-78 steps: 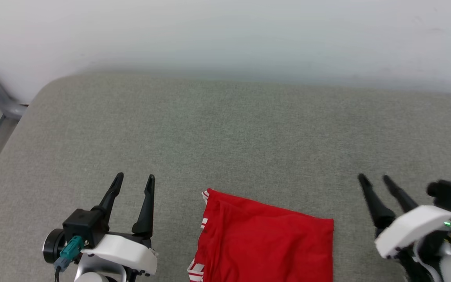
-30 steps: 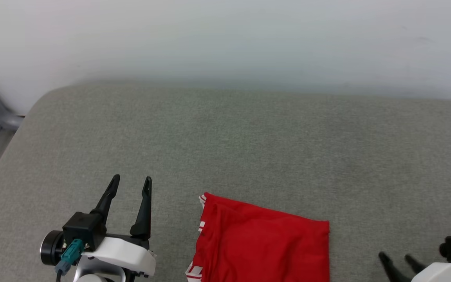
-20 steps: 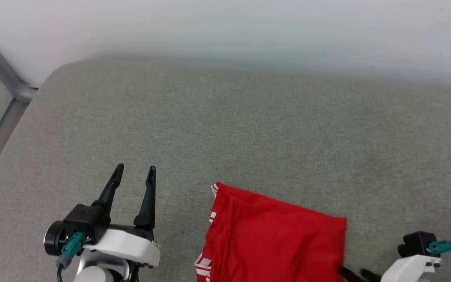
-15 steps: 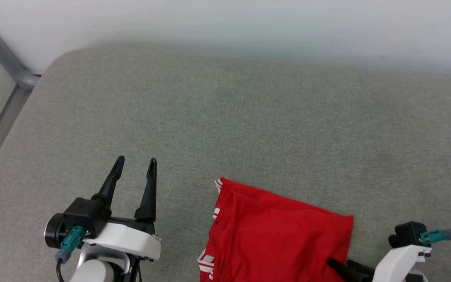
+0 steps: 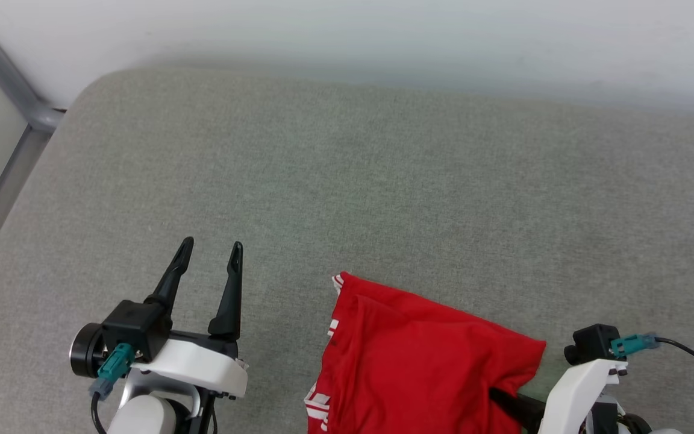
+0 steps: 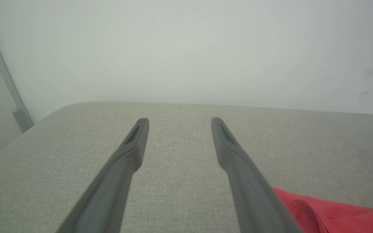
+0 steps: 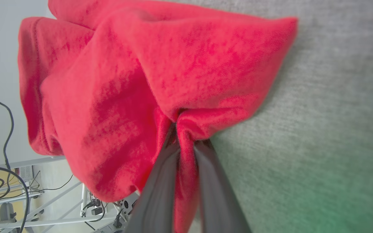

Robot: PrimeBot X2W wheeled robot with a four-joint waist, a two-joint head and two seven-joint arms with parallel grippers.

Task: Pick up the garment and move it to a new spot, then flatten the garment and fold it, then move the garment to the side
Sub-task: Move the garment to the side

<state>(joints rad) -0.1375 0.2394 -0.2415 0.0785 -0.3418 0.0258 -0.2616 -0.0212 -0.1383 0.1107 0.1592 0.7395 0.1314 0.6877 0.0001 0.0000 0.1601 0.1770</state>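
The garment [image 5: 419, 361] is a folded red jersey with white-and-red striped trim along its left edge, lying at the near edge of the grey cushioned surface [image 5: 347, 193]. My right gripper [image 7: 186, 136] is shut on the garment's [image 7: 134, 74] right edge, with red cloth bunched between the two dark fingers. In the head view that gripper [image 5: 500, 399] reaches in from the right, just below the garment's far right corner. My left gripper [image 5: 209, 248] stands open to the left of the garment, holding nothing. In the left wrist view its fingers [image 6: 180, 121] are spread wide, and a red corner of the garment [image 6: 335, 213] shows at lower right.
A white wall [image 5: 383, 36] runs behind the cushion. A grey metal frame [image 5: 9, 90] stands at the far left corner. Past the cushion's near edge, the right wrist view shows cables and a metal rack [image 7: 8, 181] on the floor.
My right gripper dropped low, moved left to the garment's right edge and shut on it, bunching the cloth. The head camera shifted. My left gripper stayed open in place.
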